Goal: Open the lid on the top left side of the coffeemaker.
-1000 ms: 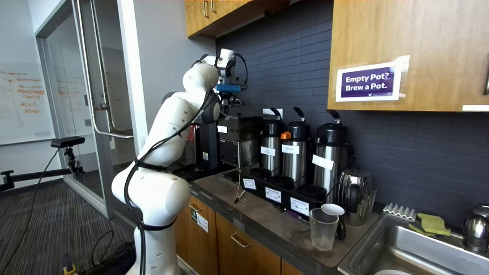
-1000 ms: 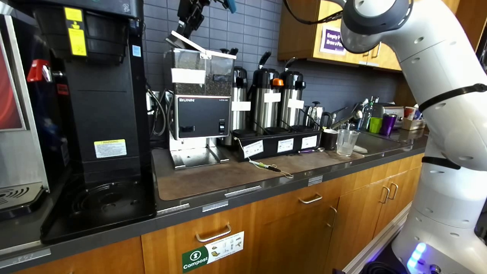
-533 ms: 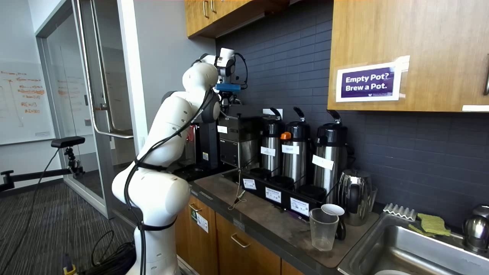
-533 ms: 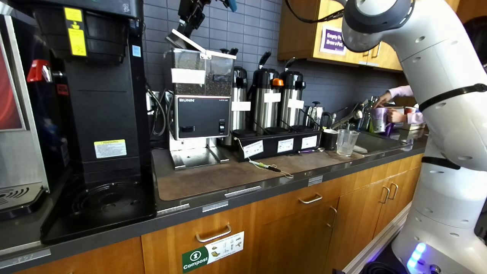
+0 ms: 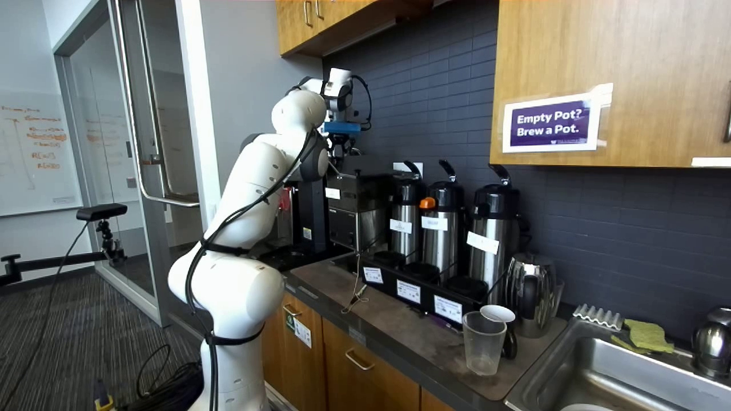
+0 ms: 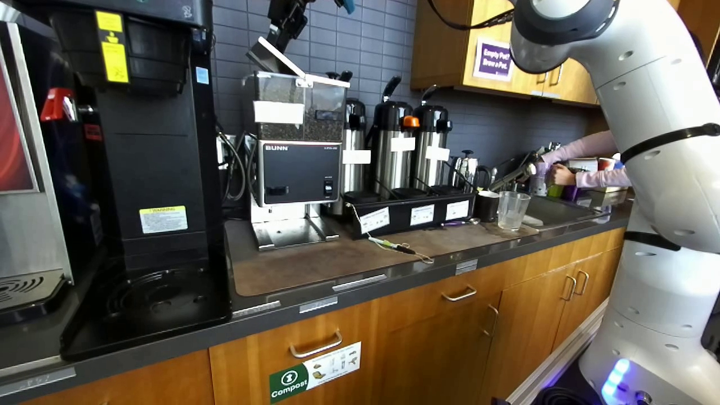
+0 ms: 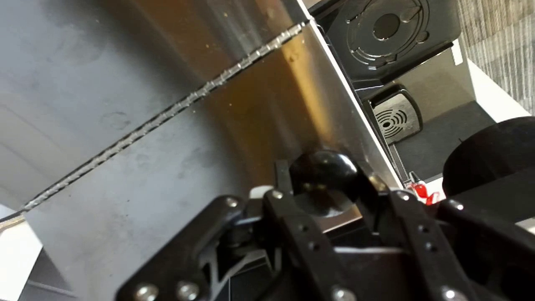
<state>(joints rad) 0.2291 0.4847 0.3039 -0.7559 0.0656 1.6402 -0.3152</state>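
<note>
The coffeemaker is the boxy BUNN machine [image 6: 301, 171] with a clear bean hopper on top; it also shows in an exterior view [image 5: 342, 225]. Its left lid [image 6: 269, 59] is tilted up, left edge raised, hinged near the middle of the hopper top. In the wrist view the lid [image 7: 188, 179] is a shiny steel plate with a hinge line along one side. A round black knob [image 7: 324, 171] stands on it. My gripper [image 7: 326, 179] has its fingers on both sides of this knob, closed on it. The gripper is above the hopper in both exterior views [image 6: 277, 38] [image 5: 338, 157].
A tall black brewer [image 6: 160, 146] stands left of the machine. Steel airpots [image 6: 394, 149] and a black rack [image 6: 413, 211] stand right of it. A clear cup [image 6: 512, 211] is near the sink. A person's arms [image 6: 596, 163] reach over the sink. Wall cabinets [image 5: 354, 28] hang above.
My gripper has risen slightly in an exterior view, and the lid is tilted up more. A person's arms with a light purple cup have appeared at the sink.
</note>
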